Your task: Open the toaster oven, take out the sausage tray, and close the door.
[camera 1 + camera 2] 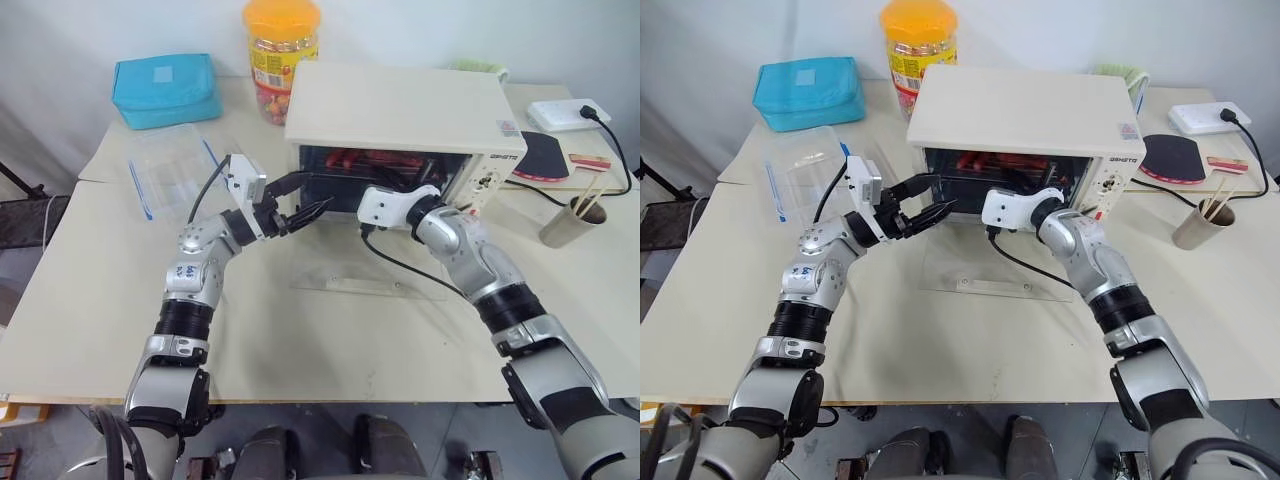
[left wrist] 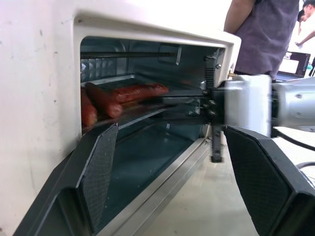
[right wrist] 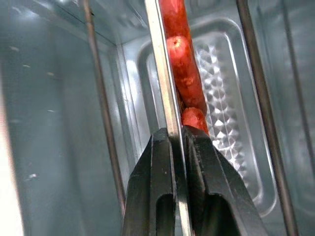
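Tray [image 3: 170, 98]: inside oven [image 1: 400, 110], front rim clamped by right gripper [image 3: 177, 135]; withdrawal judged straight outward over lowered door [image 1: 360, 270]. Left gripper [image 1: 297, 200]: wide, empty, just beside opening's left side.

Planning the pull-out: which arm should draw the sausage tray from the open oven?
Right. The right gripper is already shut on the sausage tray rim inside the toaster oven. The left gripper hangs open outside the opening, holding nothing.
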{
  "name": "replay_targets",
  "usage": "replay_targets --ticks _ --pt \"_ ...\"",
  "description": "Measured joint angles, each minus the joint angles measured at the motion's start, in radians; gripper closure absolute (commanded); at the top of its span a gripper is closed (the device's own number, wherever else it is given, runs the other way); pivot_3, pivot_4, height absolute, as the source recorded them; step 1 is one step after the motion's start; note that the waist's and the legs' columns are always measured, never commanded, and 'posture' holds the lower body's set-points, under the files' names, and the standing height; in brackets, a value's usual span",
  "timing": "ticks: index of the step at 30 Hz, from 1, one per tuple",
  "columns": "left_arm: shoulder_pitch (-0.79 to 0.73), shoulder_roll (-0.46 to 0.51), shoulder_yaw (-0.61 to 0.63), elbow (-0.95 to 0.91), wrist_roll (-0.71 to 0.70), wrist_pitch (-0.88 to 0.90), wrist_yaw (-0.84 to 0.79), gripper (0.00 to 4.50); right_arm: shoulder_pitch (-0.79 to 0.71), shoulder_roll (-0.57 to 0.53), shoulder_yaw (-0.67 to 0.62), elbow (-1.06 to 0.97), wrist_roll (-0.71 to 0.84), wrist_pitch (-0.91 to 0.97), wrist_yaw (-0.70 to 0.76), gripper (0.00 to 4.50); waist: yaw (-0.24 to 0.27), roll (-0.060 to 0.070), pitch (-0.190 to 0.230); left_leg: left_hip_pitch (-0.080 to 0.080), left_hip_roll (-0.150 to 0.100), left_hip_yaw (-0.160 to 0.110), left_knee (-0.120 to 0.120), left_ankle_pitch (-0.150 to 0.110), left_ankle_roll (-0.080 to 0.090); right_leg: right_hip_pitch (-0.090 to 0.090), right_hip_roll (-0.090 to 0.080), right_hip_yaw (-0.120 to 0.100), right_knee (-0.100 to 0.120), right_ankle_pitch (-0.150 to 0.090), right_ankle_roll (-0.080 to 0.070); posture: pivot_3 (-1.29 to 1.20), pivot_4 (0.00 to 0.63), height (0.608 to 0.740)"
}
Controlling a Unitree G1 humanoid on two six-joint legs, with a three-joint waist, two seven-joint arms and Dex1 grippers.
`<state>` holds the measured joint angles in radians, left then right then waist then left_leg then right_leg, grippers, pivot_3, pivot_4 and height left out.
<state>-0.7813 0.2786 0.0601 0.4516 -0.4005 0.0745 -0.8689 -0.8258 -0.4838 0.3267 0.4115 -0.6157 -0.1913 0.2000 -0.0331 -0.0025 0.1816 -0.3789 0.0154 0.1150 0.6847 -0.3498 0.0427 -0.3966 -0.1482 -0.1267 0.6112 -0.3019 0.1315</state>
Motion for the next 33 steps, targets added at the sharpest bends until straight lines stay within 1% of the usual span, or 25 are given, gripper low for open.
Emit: replay_targets --ticks 8,12,15,19,21,23,24,27,30,33 --pt "-0.001 0.0 0.003 0.017 -0.002 0.002 -0.019 0.81 0.304 -0.042 -0.074 -0.445 0.022 0.111 0.139 4.37 0.007 0.0 0.0 -0.002 -0.001 -0.002 0.002 0.0 0.0 0.0 -0.001 -0.003 -0.001 0.0 0.0 0.0 0.15 0.74" --pt "0.0 0.005 0.018 0.026 -0.01 0.029 -0.019 0.81 0.473 -0.047 -0.109 -0.653 0.019 0.169 0.181 4.37 0.017 0.0 0.0 -0.006 0.0 -0.005 0.007 0.0 0.0 0.0 -0.001 -0.005 -0.001 0.0 0.0 0.0 0.15 0.74" --pt "0.0 0.007 0.023 0.027 -0.02 0.068 -0.018 0.81 0.581 -0.056 -0.12 -0.764 0.005 0.194 0.202 4.37 0.031 0.0 0.0 -0.008 -0.001 -0.006 0.011 0.0 0.0 0.001 -0.001 -0.005 0.0 0.0 0.0 0.0 0.15 0.74" --pt "0.012 0.022 0.034 0.014 -0.032 0.11 -0.044 0.81 0.657 -0.059 -0.134 -0.843 -0.013 0.22 0.224 4.37 0.034 0.0 0.0 -0.008 -0.001 -0.006 0.014 0.0 0.0 0.001 -0.001 -0.005 0.001 0.0 0.0 0.0 0.15 0.74" --pt "0.043 0.048 0.036 -0.038 -0.057 0.185 -0.055 0.81 0.676 -0.059 -0.141 -0.881 -0.015 0.233 0.23 4.37 0.032 0.0 0.0 -0.008 0.0 -0.006 0.013 0.0 0.0 0.001 0.0 -0.005 0.001 0.0 0.0 0.0 0.15 0.74" --pt "0.076 0.085 0.04 -0.101 -0.097 0.311 -0.056 0.81 0.696 -0.059 -0.143 -0.909 -0.02 0.238 0.236 4.37 0.028 0.0 0.0 -0.008 0.0 -0.006 0.013 0.0 0.0 0.001 0.0 -0.005 0.001 0.0 0.0 0.0 0.15 0.74" --pt "0.1 0.115 0.042 -0.152 -0.129 0.414 -0.046 0.81 0.704 -0.059 -0.144 -0.919 -0.024 0.238 0.24 4.37 0.027 0.0 0.0 -0.008 0.0 -0.006 0.013 0.0 0.0 0.001 0.0 -0.005 0.001 0.0 0.0 0.0 0.15 0.74" --pt "0.14 0.16 0.067 -0.249 -0.218 0.64 -0.012 0.81 0.708 -0.062 -0.144 -0.921 -0.029 0.233 0.244 4.37 0.029 0.0 0.0 -0.008 0.0 -0.007 0.013 0.0 0.0 0.001 0.0 -0.005 0.002 0.0 0.0 0.0 0.15 0.74" --pt "0.15 0.17 0.111 -0.317 -0.308 0.833 0.044 0.81 0.706 -0.078 -0.144 -0.921 -0.03 0.204 0.25 4.37 0.037 0.0 0.0 -0.008 -0.001 -0.011 0.015 0.0 0.0 0.003 -0.001 -0.004 0.001 0.0 0.0 0.0 0.15 0.74" --pt "0.136 0.167 0.159 -0.328 -0.399 1.025 0.113 0.81 0.703 -0.097 -0.144 -0.921 -0.023 0.162 0.253 4.37 0.035 0.0 0.0 -0.008 -0.001 -0.012 0.015 0.0 0.0 0.004 -0.001 -0.004 0.001 0.0 0.0 0.0 0.15 0.74"
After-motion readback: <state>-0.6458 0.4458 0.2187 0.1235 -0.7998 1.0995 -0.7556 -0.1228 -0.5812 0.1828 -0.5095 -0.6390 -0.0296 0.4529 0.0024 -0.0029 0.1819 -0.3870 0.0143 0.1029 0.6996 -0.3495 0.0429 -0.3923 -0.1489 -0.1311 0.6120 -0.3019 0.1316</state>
